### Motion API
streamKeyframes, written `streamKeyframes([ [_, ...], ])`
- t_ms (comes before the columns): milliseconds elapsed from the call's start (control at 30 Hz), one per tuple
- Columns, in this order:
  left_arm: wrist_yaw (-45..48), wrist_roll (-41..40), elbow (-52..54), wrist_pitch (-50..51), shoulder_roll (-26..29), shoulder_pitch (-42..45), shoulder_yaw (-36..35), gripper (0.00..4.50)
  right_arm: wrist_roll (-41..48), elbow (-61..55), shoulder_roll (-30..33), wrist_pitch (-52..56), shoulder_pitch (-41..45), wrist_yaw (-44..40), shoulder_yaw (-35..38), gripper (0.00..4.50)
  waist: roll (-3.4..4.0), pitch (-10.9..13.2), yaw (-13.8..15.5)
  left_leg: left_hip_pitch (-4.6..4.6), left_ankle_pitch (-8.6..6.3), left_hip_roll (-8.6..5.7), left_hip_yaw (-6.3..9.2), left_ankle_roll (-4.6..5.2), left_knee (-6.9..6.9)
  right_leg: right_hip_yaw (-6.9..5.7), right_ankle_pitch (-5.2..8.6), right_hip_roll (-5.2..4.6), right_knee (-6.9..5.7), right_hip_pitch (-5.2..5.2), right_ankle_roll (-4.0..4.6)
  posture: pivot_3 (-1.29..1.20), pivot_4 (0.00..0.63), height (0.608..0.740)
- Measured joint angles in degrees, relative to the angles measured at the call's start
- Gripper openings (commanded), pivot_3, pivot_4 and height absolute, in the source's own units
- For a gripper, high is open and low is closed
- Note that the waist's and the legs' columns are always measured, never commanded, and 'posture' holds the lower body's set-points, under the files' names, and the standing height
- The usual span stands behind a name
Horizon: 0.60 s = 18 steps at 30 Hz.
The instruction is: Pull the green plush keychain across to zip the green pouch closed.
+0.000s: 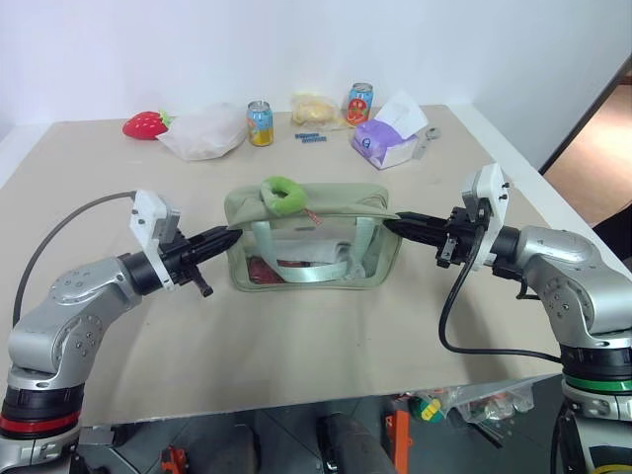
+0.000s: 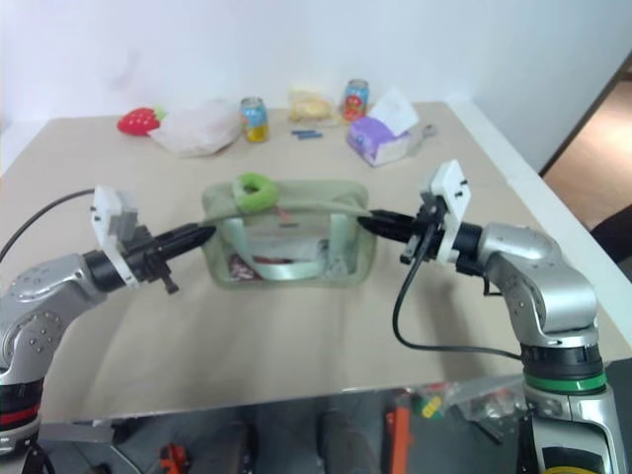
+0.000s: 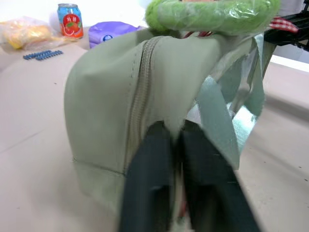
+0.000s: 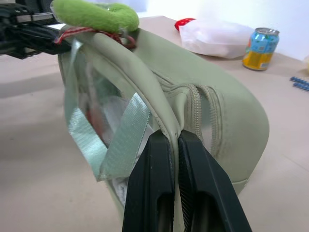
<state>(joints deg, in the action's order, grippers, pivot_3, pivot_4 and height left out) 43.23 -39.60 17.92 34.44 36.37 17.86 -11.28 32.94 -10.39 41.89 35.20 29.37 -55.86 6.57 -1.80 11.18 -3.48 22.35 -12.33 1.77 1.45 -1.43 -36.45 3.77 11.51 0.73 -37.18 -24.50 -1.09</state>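
In the left eye view, the green pouch (image 1: 311, 237) is pinched at opposite ends by the left gripper (image 1: 229, 238) and right gripper (image 1: 387, 223), the green plush keychain (image 1: 284, 194) lying on top, nearer the left one. In each wrist view, fingers are clamped on fabric, the zip running lengthwise away.

Little legible text: printing on the two drink cans (image 1: 260, 122) (image 1: 359, 102) can be read only in part.
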Motion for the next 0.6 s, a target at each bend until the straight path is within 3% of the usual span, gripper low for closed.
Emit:
streamKeyframes([
  [167,1.4,0.9,-0.6,-1.2,0.0,0.6,0.8,0.0,0.7,-0.8,2.8,1.2,0.9,-2.8,-0.3,2.63,0.0,0.0,0.2,0.11,-0.01,-0.04,-0.03,0.0,0.0,0.05,-0.12,-0.03,0.04,-0.1,-0.21,0.0,0.15,0.74],
  [333,2.4,1.5,-0.9,-2.2,0.0,0.5,1.3,0.0,2.0,-1.5,6.0,4.8,7.5,-5.3,-1.6,4.28,0.01,0.0,0.3,0.12,0.0,-0.04,-0.13,0.0,0.0,0.14,-0.08,-0.02,0.04,-0.2,-0.13,0.0,0.15,0.74],
  [400,2.4,1.5,-0.9,-2.3,0.0,0.4,1.4,0.0,3.1,-3.7,5.9,6.5,13.8,-5.6,-3.2,4.46,-0.01,0.0,0.5,0.13,0.0,-0.02,-0.13,0.01,0.0,0.14,-0.08,-0.01,0.03,-0.23,-0.13,0.0,0.15,0.74],
  [500,2.2,1.5,-0.7,-2.5,-0.3,0.6,1.6,0.0,0.8,-4.1,0.0,4.6,21.7,-3.7,-8.6,4.46,-0.03,0.0,0.4,0.2,0.0,0.0,-0.24,0.0,0.0,0.22,-0.22,-0.01,0.02,-0.36,-0.31,0.0,0.15,0.74],
  [600,1.8,1.7,-0.5,-2.5,-1.4,0.6,2.1,0.0,-2.8,-2.8,-4.8,1.3,23.6,-2.6,-13.4,4.46,-0.09,0.0,0.8,0.31,0.0,-0.01,-0.23,0.0,-0.01,0.22,-0.25,-0.02,0.03,-0.42,-0.37,0.0,0.15,0.74],
])
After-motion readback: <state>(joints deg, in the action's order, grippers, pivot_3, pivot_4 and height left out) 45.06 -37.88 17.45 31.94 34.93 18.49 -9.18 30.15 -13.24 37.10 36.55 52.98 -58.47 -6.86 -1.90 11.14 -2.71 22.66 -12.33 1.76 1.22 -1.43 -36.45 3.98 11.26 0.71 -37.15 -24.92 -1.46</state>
